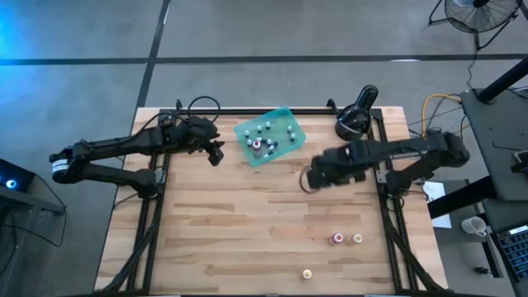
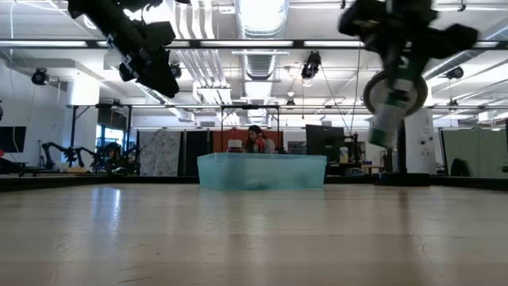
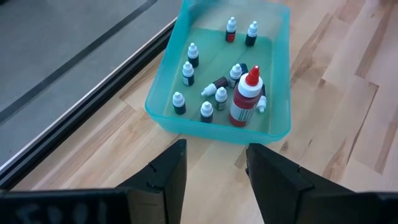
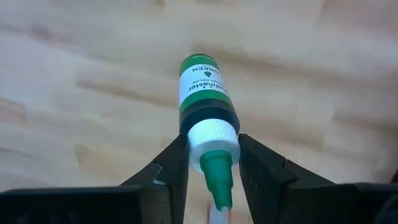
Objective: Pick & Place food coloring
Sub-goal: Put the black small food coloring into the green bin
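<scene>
My right gripper [image 4: 212, 163] is shut on a green food coloring bottle [image 4: 204, 93] with a white cap and a green nozzle. It hangs high above the bare wood right of the table's middle [image 1: 318, 175]. In the low view the bottle [image 2: 385, 123] hangs under the gripper. A teal tray [image 1: 285, 117] at the far middle holds several small white-capped bottles and a larger red one [image 3: 245, 99]. My left gripper [image 3: 214, 168] is open in the air just left of the tray [image 1: 216, 153], pointing at it. My right gripper pinches the bottle's white cap [image 4: 211, 138] between its two fingers, which point down from above. The nozzle points up between the fingers and the body hangs below them, slightly tilted. The bottle is lifted clear of the table.
Two small bottles [image 1: 336, 239] [image 1: 357, 239] stand near the right front, and a yellow one [image 1: 307, 274] is close to the near edge. A black round device [image 1: 356, 115] sits at the far right beside the tray. Bare wood lies between tray and loose bottles.
</scene>
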Motion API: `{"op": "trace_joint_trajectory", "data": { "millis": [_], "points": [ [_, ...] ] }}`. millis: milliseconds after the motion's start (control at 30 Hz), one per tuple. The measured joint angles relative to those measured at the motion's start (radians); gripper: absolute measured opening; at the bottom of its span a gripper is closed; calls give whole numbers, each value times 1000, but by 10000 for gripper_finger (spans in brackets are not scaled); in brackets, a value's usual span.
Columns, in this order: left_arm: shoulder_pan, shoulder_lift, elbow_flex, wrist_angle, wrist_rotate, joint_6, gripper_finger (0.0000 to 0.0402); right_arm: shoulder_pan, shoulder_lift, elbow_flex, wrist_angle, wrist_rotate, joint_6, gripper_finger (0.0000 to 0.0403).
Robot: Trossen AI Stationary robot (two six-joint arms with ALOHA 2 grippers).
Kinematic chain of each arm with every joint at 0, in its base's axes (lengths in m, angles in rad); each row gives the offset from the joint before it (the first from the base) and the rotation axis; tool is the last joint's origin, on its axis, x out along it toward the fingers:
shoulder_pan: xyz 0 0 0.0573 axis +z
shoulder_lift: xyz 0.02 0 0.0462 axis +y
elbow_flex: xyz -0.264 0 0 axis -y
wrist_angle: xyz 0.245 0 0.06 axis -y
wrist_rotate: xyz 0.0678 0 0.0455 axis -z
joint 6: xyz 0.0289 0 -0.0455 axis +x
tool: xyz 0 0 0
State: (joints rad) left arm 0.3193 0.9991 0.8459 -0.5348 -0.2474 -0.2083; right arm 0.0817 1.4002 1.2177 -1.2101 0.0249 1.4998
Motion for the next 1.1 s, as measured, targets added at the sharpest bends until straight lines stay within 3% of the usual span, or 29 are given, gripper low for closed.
{"op": "trace_joint_trajectory", "data": {
  "millis": [267, 533, 867, 1100],
  "points": [
    [0, 0, 0, -34, 0, -29, 140, -209, 205, 343, -75, 139, -390, 108],
    [0, -2, 0, -53, 27, -142, 140, -452, 495, 679, -80, 136, -756, 109],
    [0, -3, 0, -170, 33, -271, 140, -598, 862, 1097, -198, 55, -1000, 110],
    [0, -5, 0, -210, 20, -357, 140, -648, 942, 1116, -222, 91, -1063, 111]
  ]
}}
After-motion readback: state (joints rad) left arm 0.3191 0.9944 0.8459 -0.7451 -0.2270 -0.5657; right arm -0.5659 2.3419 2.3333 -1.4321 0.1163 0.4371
